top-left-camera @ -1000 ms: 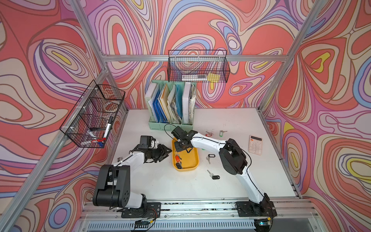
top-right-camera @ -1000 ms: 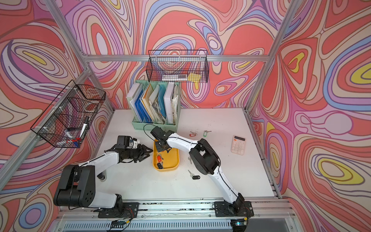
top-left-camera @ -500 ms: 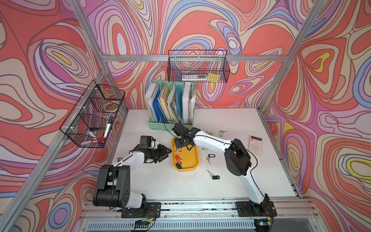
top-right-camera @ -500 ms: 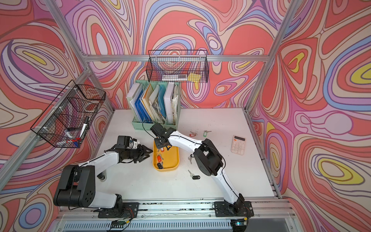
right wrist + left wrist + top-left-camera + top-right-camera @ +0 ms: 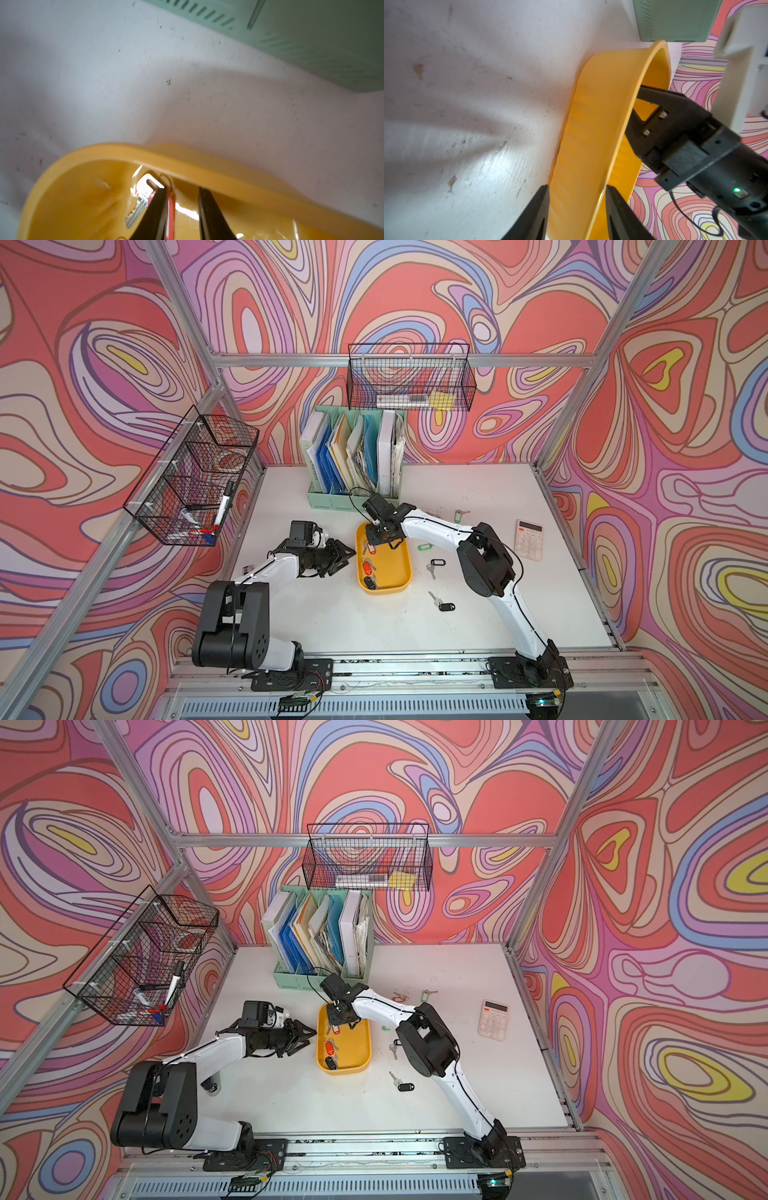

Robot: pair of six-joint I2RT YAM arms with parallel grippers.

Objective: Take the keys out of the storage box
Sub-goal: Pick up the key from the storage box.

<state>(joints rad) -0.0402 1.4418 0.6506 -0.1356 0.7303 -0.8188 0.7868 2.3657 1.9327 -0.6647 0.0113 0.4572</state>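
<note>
- keys (image 5: 434, 597): the nearest, with a black tag (image 5: 446, 606), lies on the white table (image 5: 353, 626), right of the yellow box (image 5: 395, 568) and apart from it.
- the box sits mid-table, its long side running away from the robot; at least three keys lie inside along its left half: a black tag (image 5: 369, 582) nearest, a red tag (image 5: 366, 567) midway, another red one at the far end.
- left gripper (image 5: 576, 187) lies low at the box's left wall, jaws part open astride that wall, one finger (image 5: 533, 216) outside and one inside.
- right gripper (image 5: 182, 188) dips into the box's far end, jaws apart and gripping nothing; the far red tag touches the inner face of one finger (image 5: 156, 214).
- right of the box, a black and a green tag (image 5: 424, 547) lie on the table; farther back, more keys.
- calculator (image 5: 528, 540) near the right edge; file rack (image 5: 332, 499) against the back wall.
</note>
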